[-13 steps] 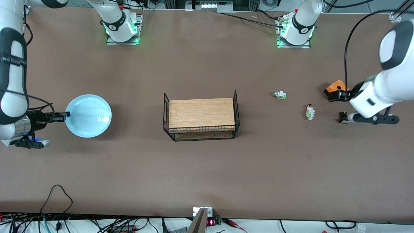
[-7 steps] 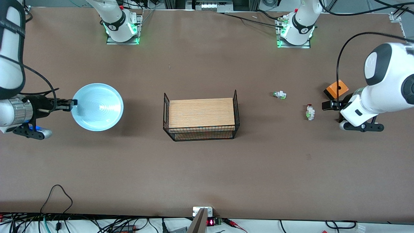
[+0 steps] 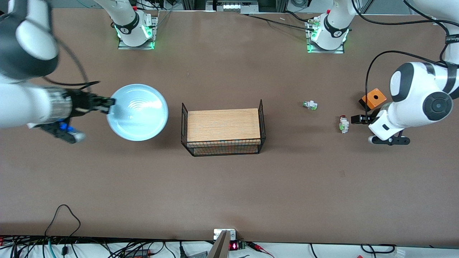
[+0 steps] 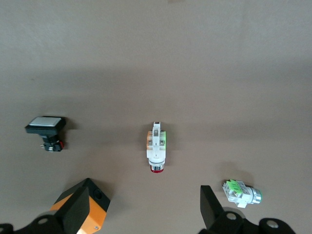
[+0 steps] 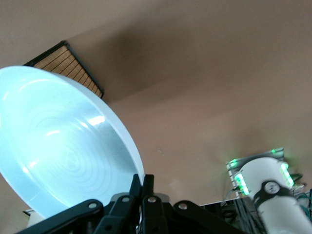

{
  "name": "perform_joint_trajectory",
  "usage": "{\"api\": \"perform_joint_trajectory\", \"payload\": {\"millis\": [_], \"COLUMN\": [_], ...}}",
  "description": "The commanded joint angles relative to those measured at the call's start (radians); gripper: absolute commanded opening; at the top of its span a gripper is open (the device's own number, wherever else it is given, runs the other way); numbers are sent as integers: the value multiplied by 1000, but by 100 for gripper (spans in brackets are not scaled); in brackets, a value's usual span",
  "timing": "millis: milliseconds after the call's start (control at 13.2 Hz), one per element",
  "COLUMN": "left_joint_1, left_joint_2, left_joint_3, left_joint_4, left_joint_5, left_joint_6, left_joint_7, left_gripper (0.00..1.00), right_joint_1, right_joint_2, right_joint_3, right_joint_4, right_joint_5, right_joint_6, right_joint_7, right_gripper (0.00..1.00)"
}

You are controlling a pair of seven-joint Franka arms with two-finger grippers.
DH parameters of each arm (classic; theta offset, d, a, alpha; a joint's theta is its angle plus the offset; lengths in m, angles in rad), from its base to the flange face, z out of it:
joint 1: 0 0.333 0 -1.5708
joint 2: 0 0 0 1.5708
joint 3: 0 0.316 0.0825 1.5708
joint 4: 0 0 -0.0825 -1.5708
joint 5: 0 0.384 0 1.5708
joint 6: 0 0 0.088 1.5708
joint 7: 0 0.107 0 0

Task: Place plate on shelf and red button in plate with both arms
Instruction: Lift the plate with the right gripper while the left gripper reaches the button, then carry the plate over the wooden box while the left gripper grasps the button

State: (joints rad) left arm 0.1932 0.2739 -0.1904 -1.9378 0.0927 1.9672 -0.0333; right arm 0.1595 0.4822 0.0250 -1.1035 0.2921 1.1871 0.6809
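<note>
Beneath my spread left gripper (image 4: 141, 209), the red-capped white push-button (image 4: 156, 148); my right gripper (image 3: 109, 104) pinches the light blue round plate (image 3: 138, 111) — I'd descend centred.

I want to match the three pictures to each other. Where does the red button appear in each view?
Front view: the red button lies on the table toward the left arm's end, just in front of the open left gripper.
Left wrist view: the red button is at the middle of the picture, lying flat.
Right wrist view: not in it.
Shared landmark: the orange block shows in both the front and left wrist views.
</note>
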Motion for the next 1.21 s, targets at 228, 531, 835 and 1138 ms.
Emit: {"api": "perform_joint_trajectory", "payload": {"millis": [228,531,835,1138], "left_joint_1": [26,46,43,45], "left_joint_2": [-21,62,117,165], "left_joint_3": [-7,-7,-9,-9], "left_joint_4": [-190,-233,-233,-231], "left_joint_5": [15,16,16,16], "left_joint_6": [203,331,369,414], "left_joint_7": [23,32,52,56], "left_gripper": [100,100,100,100], "right_joint_1": [100,158,264,377], "right_joint_2": [-1,-1,12,13], "right_joint_3": [-8,-10,-11,-11], "right_joint_4": [24,22,17,-65], "right_joint_5": [19,30,-13,-91], "right_joint_6": [38,43,86,196], "right_joint_7": [150,184,258,331], "right_gripper": [0,0,0,0]}}
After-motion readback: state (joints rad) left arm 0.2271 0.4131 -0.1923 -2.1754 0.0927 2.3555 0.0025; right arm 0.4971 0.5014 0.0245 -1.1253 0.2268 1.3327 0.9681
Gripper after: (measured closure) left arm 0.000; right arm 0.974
